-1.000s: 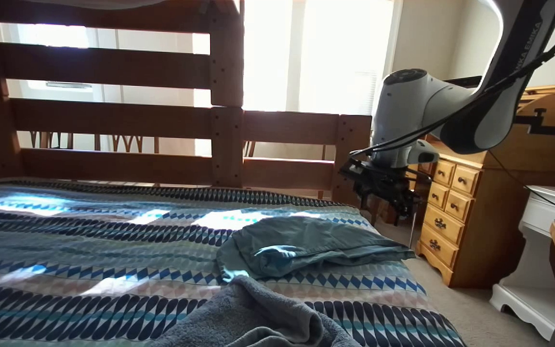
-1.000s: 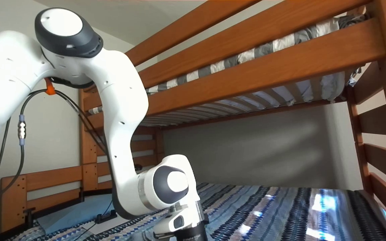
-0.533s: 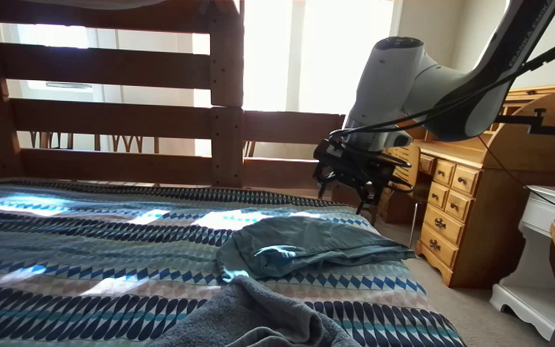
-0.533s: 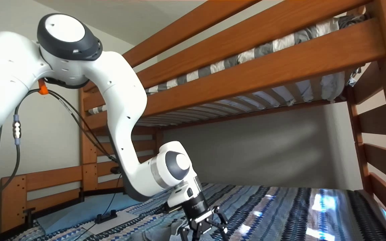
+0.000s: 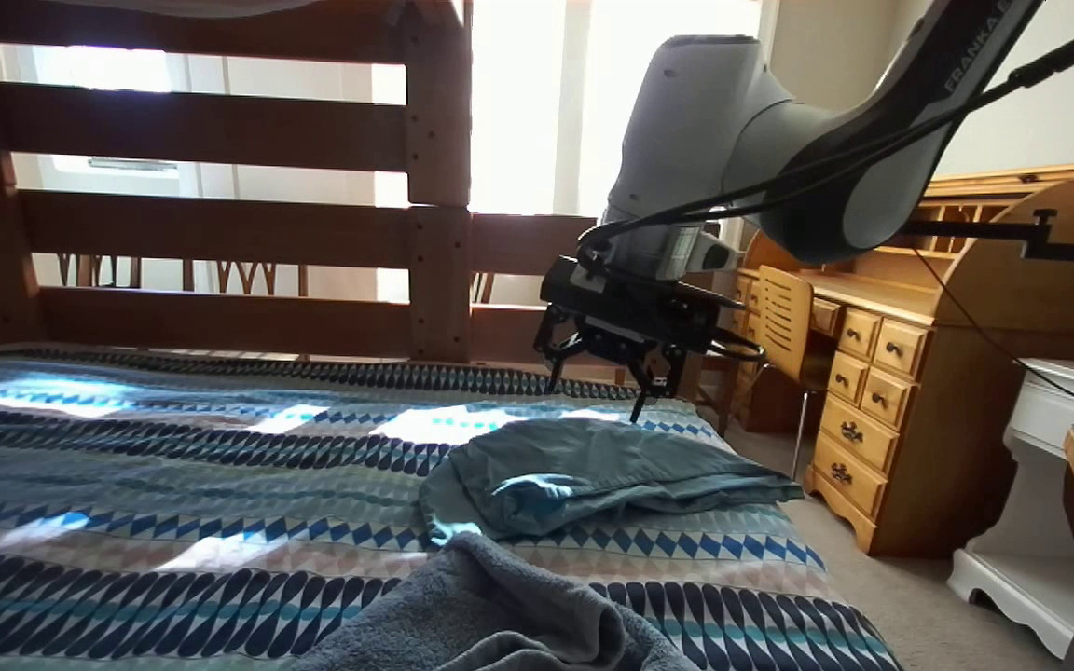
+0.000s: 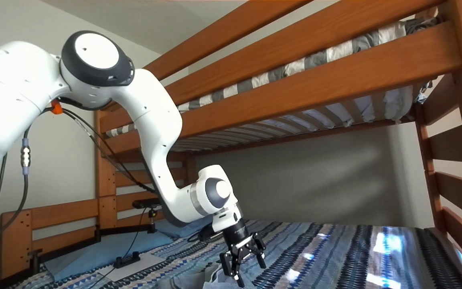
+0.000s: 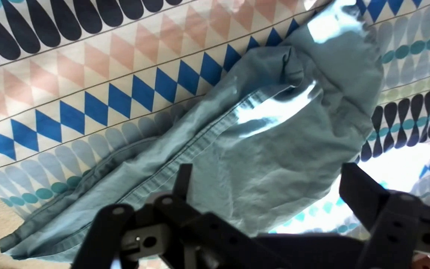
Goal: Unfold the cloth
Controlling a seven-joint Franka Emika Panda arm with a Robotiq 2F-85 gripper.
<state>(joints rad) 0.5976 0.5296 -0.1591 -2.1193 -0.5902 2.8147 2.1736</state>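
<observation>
teal cloth [image 5: 607, 466] lies rumpled on the bedspread [image 5: 211, 489], the tool [image 7: 266, 177] above it, jaws wide apart.

Room above cloth [image 5: 626, 471] — bedrails [image 5: 220, 228] behind.
</observation>
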